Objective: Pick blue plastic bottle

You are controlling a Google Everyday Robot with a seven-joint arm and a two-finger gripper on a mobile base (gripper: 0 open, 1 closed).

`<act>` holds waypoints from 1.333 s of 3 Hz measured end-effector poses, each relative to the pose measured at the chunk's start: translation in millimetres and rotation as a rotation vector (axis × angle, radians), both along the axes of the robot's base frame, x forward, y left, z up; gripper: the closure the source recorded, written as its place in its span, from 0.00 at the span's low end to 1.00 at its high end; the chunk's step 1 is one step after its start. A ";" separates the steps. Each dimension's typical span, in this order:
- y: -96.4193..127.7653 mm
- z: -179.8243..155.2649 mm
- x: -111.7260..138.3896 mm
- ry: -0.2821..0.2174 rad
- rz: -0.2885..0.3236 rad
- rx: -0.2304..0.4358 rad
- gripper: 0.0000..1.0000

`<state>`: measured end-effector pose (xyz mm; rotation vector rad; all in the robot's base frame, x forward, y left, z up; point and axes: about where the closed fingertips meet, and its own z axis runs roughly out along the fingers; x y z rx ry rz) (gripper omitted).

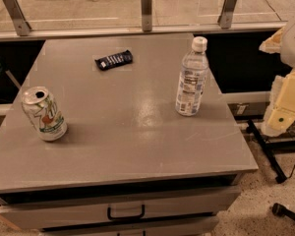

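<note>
The bottle [191, 77] stood upright on the grey bench [128, 151], at about 2 o'clock from the bench centre and near the right edge. It was of clear plastic, with a white cap on top and a white-and-blue label around its middle. Nothing touched it.

The gripper [282, 107] was outside the bench, at 3 o'clock from the bottle, beyond the right edge and well apart from the bottle. It looked pale yellow and was cut partly by the border of the view. It was spread wide. It held nothing that could be seen.

A can [44, 114] stood at 9 o'clock, upright, with its top opened. A dark bar [114, 59] lay flat at 12 o'clock. Under the front edge, a drawer [123, 209] carried a black handle [126, 213].
</note>
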<state>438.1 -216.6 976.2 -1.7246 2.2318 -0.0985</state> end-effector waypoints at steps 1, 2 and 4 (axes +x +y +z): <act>0.0 0.0 0.0 0.000 0.000 0.000 0.00; 6.0 -12.0 20.0 -0.012 0.057 0.079 0.00; 34.2 -47.6 83.2 -0.067 0.202 0.400 0.00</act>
